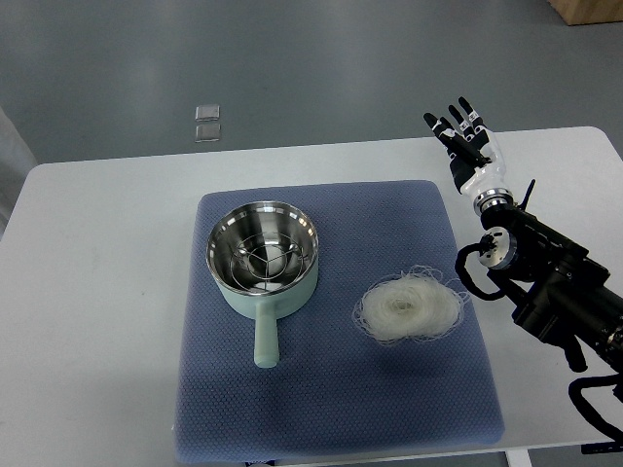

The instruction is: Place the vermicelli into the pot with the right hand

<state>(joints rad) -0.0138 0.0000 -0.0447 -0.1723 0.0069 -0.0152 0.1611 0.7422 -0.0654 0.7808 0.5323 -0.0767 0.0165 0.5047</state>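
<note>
Vermicelli, a loose pale translucent nest of thin noodles [410, 307], is what this is all about, and it's sitting untouched just right of the pot, so nothing has gone in yet.

Going big to small: the white rectangular table [97, 292] runs under everything, and the pot stands roughly mid-table on a dark blue textured cloth mat [331, 389], which I'd guess is there to stop things sliding. The pot itself is a mint-green saucepan with a shiny steel inside [262, 251], handle pointing toward the robot's side, probably so the open mouth stays clear for a drop from the right. The noodles being on that side makes sense for a right-hand job.

The right hand [470, 146], black-and-white with jointed fingers, is well right of the pot and beyond the mat's far corner, fingers spread and gripping nothing.

Hard to tell: something like a wire rack inside the pot, blurred by reflections. The right arm is cut off at the frame edge, and the left arm doesn't show at all.
</note>
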